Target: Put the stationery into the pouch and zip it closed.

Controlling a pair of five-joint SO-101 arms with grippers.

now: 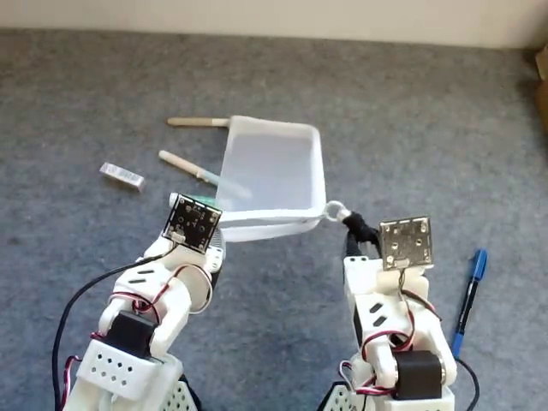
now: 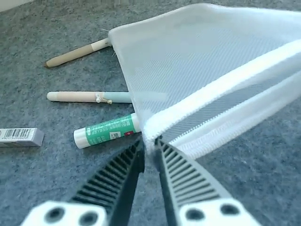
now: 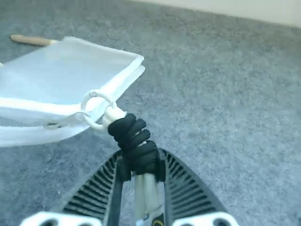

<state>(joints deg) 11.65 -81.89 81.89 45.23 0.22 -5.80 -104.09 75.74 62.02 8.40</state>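
Observation:
A white mesh pouch [image 1: 274, 167] lies mid-table with its zipper edge toward the arms. My left gripper [image 2: 149, 143] is shut on the pouch's left zipper corner [image 1: 227, 224]. My right gripper [image 3: 140, 162] is shut on the black cord pull [image 3: 134, 141], which hangs from a white ring [image 1: 336, 208] at the pouch's right end. Left of the pouch lie a beige pen [image 2: 77, 53], a beige-and-pale-blue pen [image 2: 89, 96], a green glue stick [image 2: 106, 131] and a small white eraser [image 1: 122, 175]. The pale-blue pen's tip shows through the mesh; I cannot tell whether it is inside or beneath.
A blue pen [image 1: 469, 300] lies on the grey carpet to the right of the right arm. Open carpet stretches beyond the pouch and to its right. A pale wall edge runs along the far side.

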